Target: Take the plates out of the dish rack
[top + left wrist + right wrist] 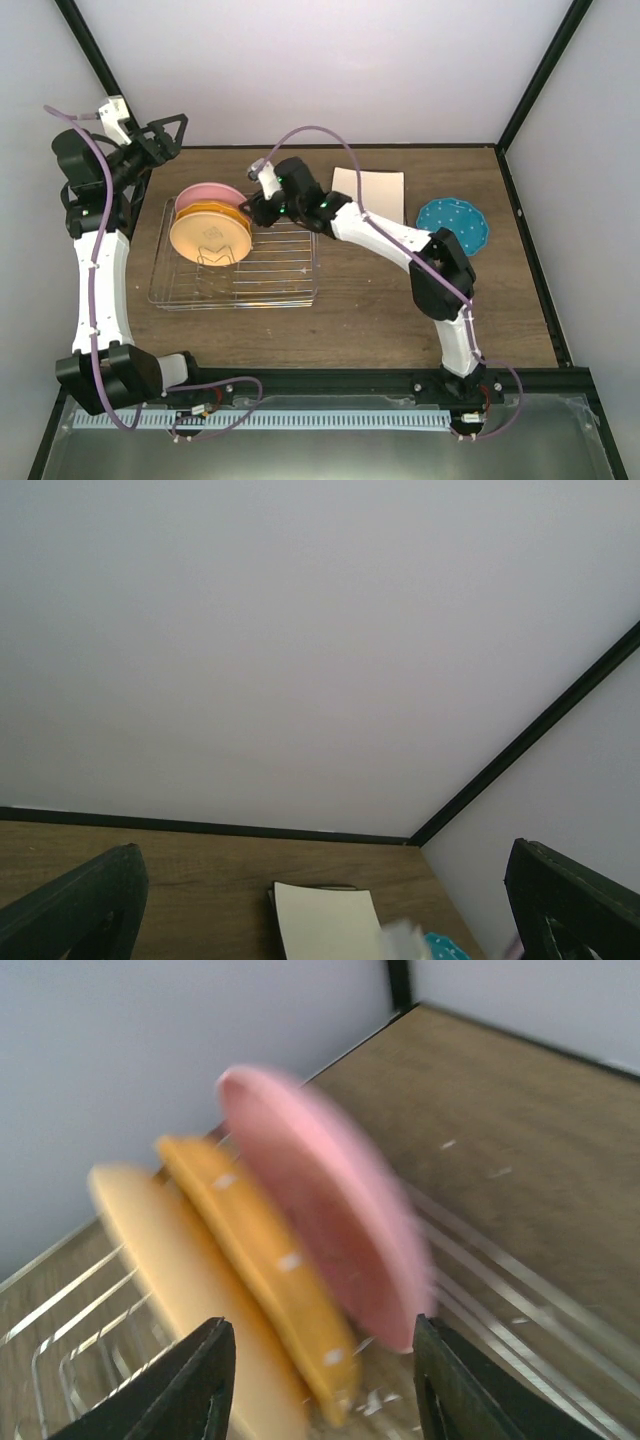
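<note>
Top external view: our right gripper [252,210], jaws half open, faces three plates [210,238] standing in the dish rack [285,265]; our left gripper [165,130], spread wide, hangs beyond the rack's far-left corner.

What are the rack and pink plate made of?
Rack: thin silver metal wire, probably steel, judging by the bright, glinting grid. Pink plate: opaque, even colour with a dull sheen. It could be plastic or glazed ceramic; the wrist view is too blurred to settle it.
</note>
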{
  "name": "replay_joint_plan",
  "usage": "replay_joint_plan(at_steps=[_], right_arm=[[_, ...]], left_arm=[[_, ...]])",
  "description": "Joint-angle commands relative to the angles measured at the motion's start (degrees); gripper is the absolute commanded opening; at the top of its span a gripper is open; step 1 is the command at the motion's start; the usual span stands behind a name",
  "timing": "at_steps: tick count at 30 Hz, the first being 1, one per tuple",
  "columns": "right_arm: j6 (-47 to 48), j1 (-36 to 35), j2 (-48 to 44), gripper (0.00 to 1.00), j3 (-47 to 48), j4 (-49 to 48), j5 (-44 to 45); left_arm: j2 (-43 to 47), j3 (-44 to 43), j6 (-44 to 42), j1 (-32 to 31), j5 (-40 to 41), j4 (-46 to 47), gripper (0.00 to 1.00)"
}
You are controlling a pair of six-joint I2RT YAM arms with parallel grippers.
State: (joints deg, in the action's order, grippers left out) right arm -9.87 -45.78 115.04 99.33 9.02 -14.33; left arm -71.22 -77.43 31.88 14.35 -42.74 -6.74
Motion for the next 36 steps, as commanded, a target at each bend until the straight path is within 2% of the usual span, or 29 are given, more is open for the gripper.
replay_joint_plan(at_steps=[1,14,36], right_arm=[[10.6,-1.2,-1.0,0.47,0.0,-2.8,4.5],[16.8,-7.6,1.9,0.32,-1.0,-5.9,4.9],[23.4,-9.9,5.9,0.30,-0.9,-8.0,8.2]], left_arm=[[2.4,1.2,-2.4,-0.2,0.3,-1.3,1.00],[2.6,2.4,-2.5,-0.2,0.2,-0.9,1.00],[2.5,2.9,-2.7,-0.2,-0.2,-0.6,1.00]])
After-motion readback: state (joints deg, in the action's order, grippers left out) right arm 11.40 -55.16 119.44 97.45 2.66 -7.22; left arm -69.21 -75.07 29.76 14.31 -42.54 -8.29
